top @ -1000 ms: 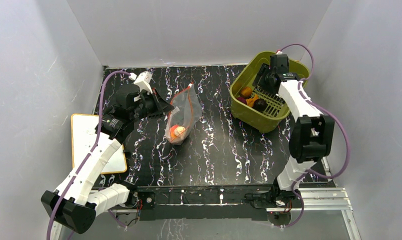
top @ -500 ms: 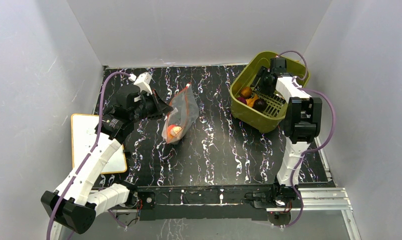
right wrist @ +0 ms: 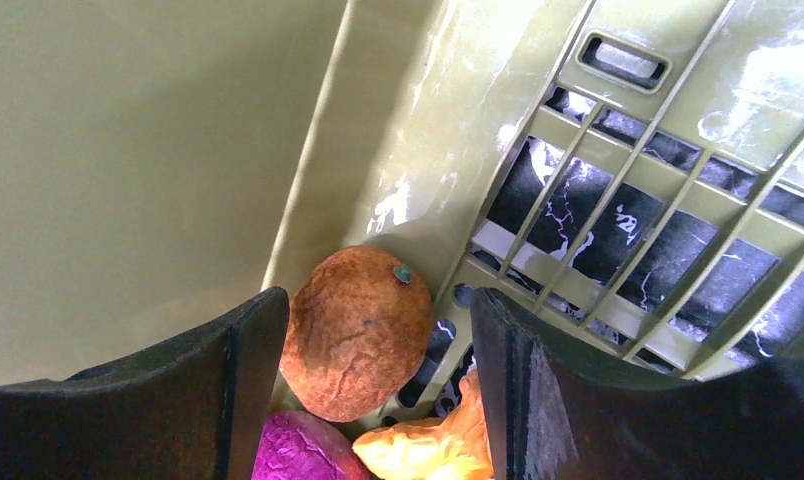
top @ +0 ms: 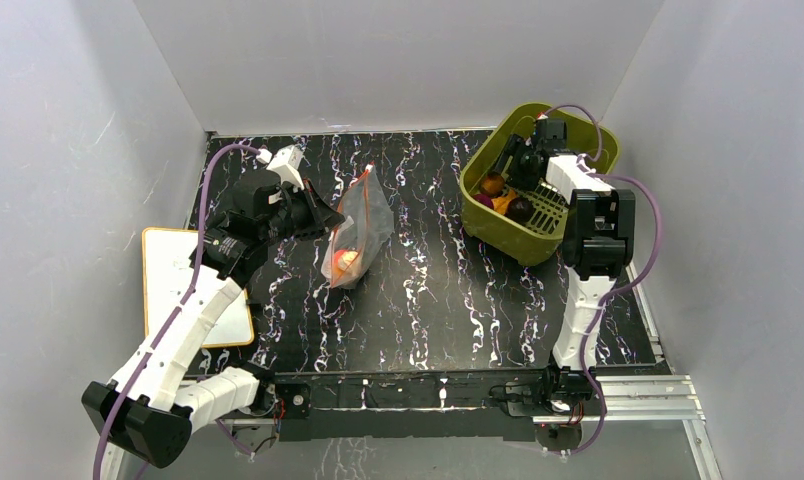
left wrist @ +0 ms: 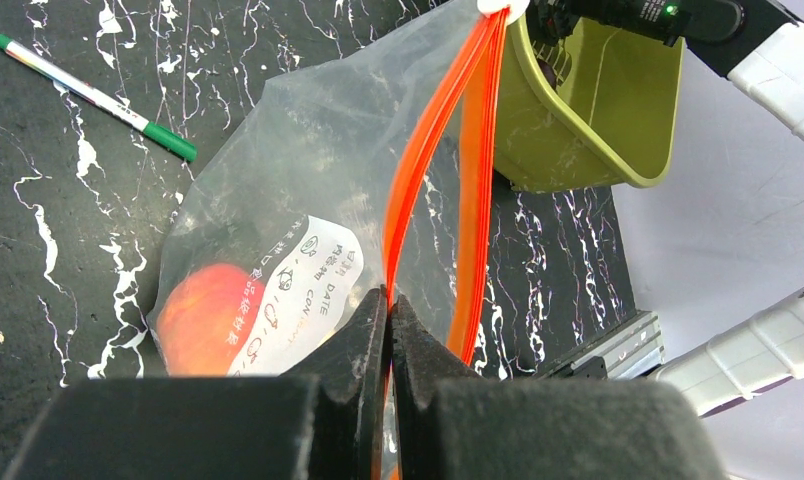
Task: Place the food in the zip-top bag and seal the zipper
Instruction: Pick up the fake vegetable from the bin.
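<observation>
black table (top: 428, 300) veined with white marbling. clear bag (left wrist: 308, 170) with a red-orange zipper (left wrist: 433, 150) and a white label (left wrist: 313, 285) in dark print, an orange-pink peach (left wrist: 203, 315) inside. white pen (left wrist: 88, 95) with green cap. far right, olive-green basket (right wrist: 128, 150) holding a rusty-orange fruit (right wrist: 358, 330), a purple piece (right wrist: 298, 450), a bright orange piece (right wrist: 428, 450).

Olive-green basket (top: 498, 232) far right, green-capped white pen (left wrist: 93, 97) on marbled table (top: 428, 300), white board (top: 165, 268) at left.

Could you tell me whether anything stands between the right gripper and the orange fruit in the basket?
Nothing visible does: the open right gripper faces the orange fruit directly, inside the green basket.
</observation>
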Robot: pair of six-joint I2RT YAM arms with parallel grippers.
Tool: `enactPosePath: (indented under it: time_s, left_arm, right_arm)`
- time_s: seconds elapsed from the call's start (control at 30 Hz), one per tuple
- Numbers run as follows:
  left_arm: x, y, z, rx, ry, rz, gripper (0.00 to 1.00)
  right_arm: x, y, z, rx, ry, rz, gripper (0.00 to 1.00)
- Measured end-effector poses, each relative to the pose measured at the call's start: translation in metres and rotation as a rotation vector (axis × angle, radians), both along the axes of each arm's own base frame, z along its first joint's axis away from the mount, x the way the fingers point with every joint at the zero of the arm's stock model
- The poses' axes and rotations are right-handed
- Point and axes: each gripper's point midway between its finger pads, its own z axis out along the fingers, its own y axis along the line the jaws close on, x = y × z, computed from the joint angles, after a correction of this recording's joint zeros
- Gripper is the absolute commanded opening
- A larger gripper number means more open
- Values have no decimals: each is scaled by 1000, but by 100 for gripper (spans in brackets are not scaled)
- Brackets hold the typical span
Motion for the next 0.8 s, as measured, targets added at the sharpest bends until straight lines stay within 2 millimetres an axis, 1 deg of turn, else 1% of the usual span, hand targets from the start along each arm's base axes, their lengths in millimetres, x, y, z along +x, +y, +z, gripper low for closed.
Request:
enactPosePath:
  time_s: [0.1,0.27,0.43,0.5,0.6,0.67,0.7,0.77,0.8]
  left_arm:
    - [0,0,0,0,0,0,0]
    - [1,0,0,1,2,1,0]
    - [1,0,0,-1,3,4,0]
    - [1,0,-1,0,4,5,0]
    - [1,1,-1,4,5,11,0]
    - [1,2,-1,6,5,15,0]
    - [1,3,0,7,4,17,0]
    - [1,4,0,6,4,24,0]
    - [0,4,1,6,5,28,0]
  right_arm:
    - [-1,1,-7,1,10,14,65]
    - [-2,4,-6,7,7,37,60]
    - [-4,6,-6,8,4,63,57]
    - [-4,8,-6,17,4,73,57]
    - [-8,11,-8,43,13,102,60]
    - [-12,14,-9,59,19,128,55]
    - [-13,15,-10,62,21,134,51]
    - [-15,15,-14,65,29,150,46]
    - [-15,15,-15,61,27,156,42]
